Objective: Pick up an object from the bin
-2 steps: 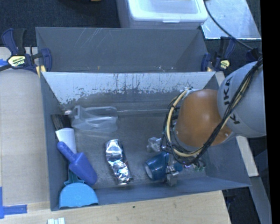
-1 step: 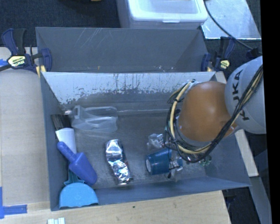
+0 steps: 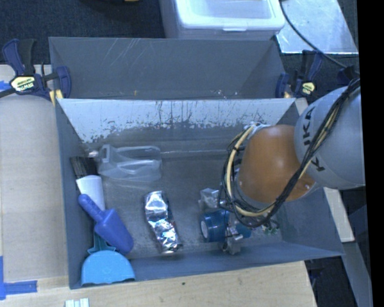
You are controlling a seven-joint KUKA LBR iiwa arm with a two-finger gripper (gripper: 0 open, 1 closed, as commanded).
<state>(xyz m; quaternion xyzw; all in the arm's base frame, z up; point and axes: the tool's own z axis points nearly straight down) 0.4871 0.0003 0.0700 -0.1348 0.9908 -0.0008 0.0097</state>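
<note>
Pincer is low in the bin, close to the front wall and right of centre. The arm comes in from the right, and its orange cover and looped cables hang over the pincer. You cannot tell from this angle how far open the pincer is. The cover and wrist hide most of it, and what shows is a dark cluster just above the bin floor.

Nearest thing: a small blue cylinder on the floor, touching the pincer on the side toward the bin's middle. You cannot tell whether the pincer has hold of it or only rests against it. Note it as the thing the pincer is at.

Just behind the cylinder lies a small grey crumpled piece, partly under the cables.

Other contents, for your log:
- A foil-wrapped lump lies at centre front, lengthwise front to back, near the cylinder but apart from it.
- A blue handled tool lies along the left wall, partly over a separate pale blue rounded piece in the front left corner.
- A white tube is just behind the tool's handle and touching it, with a dark piece at its far end.
- A clear plastic bag sits at back left against the rear wall, well apart from the pincer.
</note>
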